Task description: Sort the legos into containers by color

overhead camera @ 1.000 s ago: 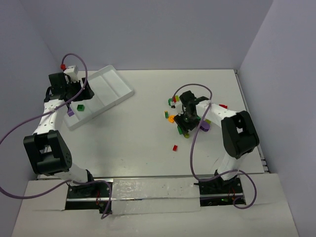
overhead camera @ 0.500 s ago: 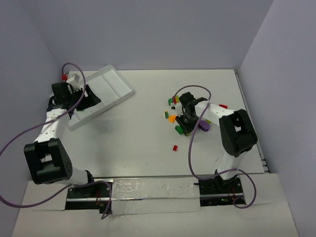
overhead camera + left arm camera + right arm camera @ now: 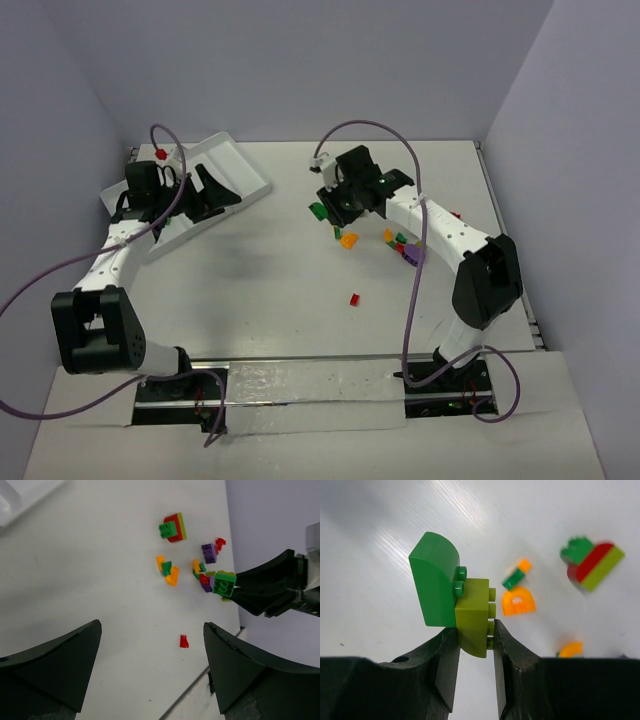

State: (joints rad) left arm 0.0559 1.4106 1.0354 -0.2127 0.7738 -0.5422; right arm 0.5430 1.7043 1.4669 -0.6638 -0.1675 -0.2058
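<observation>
A lab test cell — bare white table (image 3: 270,290) boxed in by plain lilac-grey walls (image 3: 300,60).

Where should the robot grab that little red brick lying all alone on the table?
Probably across its two opposite side faces, coming straight down from above. The little red brick lies low on the table, well apart from the other bricks, so there looks to be free room on every side of it.

On table (image 3: 280,290): tray (image 3: 243,176) far left, bricks (image 3: 348,240) right
</observation>
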